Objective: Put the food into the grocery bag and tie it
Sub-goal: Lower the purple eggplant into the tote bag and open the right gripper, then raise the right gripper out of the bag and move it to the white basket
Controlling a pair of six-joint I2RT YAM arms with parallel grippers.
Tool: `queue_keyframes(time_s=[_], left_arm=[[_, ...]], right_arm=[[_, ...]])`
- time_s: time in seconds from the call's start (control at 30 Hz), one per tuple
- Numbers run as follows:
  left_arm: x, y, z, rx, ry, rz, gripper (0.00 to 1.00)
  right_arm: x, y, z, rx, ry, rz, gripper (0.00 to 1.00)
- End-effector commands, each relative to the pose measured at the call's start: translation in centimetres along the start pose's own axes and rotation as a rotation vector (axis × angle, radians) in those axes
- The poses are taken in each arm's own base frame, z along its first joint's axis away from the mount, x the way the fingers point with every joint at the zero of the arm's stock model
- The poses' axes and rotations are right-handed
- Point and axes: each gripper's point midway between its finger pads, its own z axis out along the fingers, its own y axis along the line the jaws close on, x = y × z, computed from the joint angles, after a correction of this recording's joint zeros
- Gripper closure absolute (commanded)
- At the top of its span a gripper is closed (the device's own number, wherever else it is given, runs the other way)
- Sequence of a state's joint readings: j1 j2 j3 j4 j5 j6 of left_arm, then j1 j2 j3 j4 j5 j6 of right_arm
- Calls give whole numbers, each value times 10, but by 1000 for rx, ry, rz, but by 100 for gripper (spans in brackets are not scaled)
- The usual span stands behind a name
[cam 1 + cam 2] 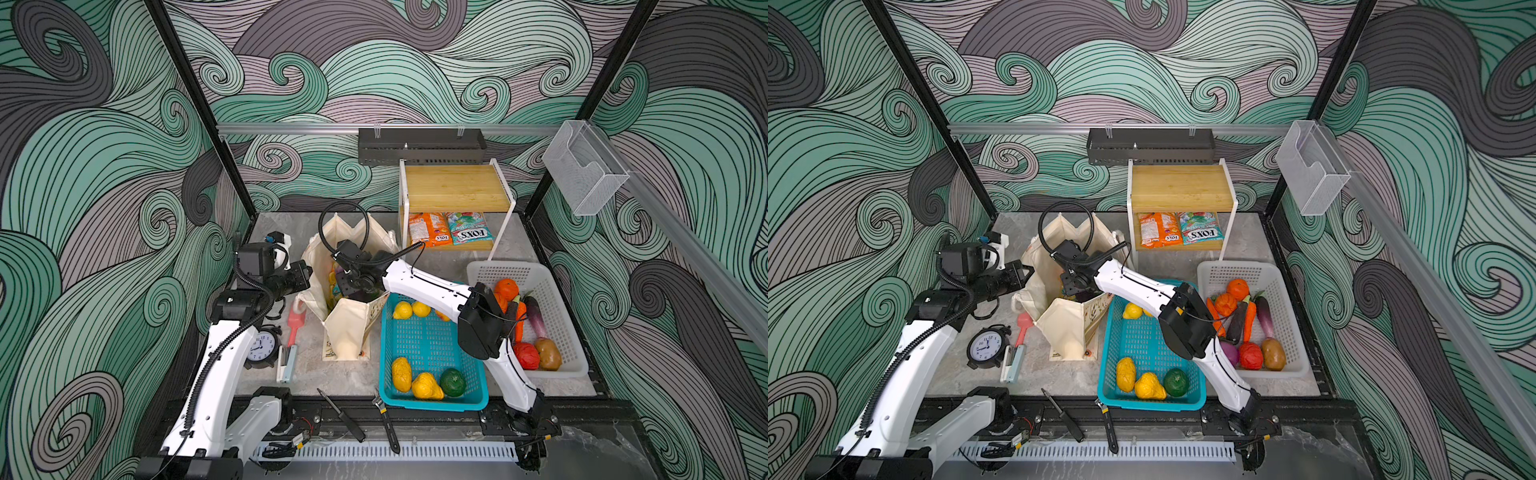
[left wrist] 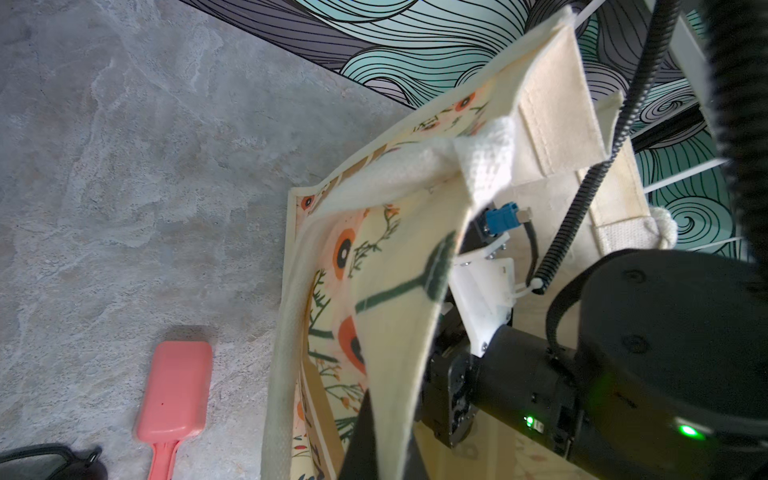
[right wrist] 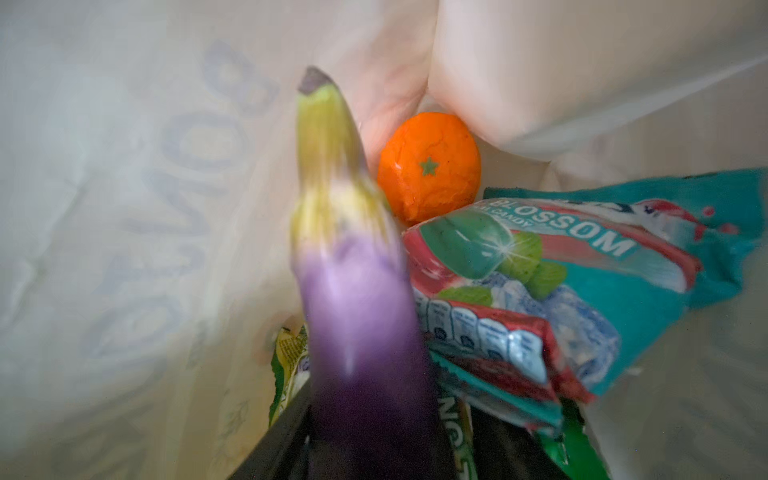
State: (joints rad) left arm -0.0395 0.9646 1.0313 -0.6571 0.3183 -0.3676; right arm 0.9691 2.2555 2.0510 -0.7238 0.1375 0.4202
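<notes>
In both top views one grocery bag (image 1: 351,332) (image 1: 1065,332) is standing mid-tabletop with its mouth gaping. It is just left of one teal basket (image 1: 432,405) at the front edge, and one white basket (image 1: 490,270) is sitting at the right edge. The left arm is bending in from the front-left corner, its left gripper (image 1: 306,274) lying level at the bag's left rim. The right arm is stretching across the teal basket, its right gripper (image 1: 353,293) dipping into the bag.

In the left wrist view the bag's rim is running between clenched fingers (image 2: 357,440), the jaws pinching the fabric. One pink scoop (image 2: 174,390) is lying nearby.

In the right wrist view, inside the bag, one blurred eggplant (image 3: 361,324) is showing between two dark fingers (image 3: 274,449); whether they are gripping it I cannot tell. One orange (image 3: 430,166), one teal-red packet (image 3: 602,282) and one green-yellow packet (image 3: 286,353) are lying around it.
</notes>
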Motion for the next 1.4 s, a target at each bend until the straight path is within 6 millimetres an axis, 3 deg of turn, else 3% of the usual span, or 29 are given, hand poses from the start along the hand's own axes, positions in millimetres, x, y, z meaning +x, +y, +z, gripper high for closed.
queue_keyframes(time_s=[0.0,0.1,0.13,0.4,0.7,0.83,0.93,1.1,1.37], left_arm=[[6,-1,-2,14,18,-2,100],[6,0,-2,13,18,-3,100],[6,0,-2,13,19,-3,100],[6,1,-2,10,16,-6,100],[5,3,-5,-9,2,2,100],[5,4,-5,-11,2,1,100],[5,5,-5,-15,1,0,100],[4,8,-7,-32,-10,-5,100],[5,9,-6,-32,-5,-9,100]], right_arm=[[1,-6,-7,35,13,-11,28],[-8,-4,-26,30,-22,-10,4],[-10,-4,-33,30,-35,-12,1],[-39,8,-110,35,-198,-54,0],[-48,-13,-192,21,-327,72,0],[-45,-26,-230,12,-392,-36,0],[-33,-54,-242,42,-438,1,0],[2,-118,-244,-2,-401,266,0],[77,-218,-280,257,-472,412,0]])
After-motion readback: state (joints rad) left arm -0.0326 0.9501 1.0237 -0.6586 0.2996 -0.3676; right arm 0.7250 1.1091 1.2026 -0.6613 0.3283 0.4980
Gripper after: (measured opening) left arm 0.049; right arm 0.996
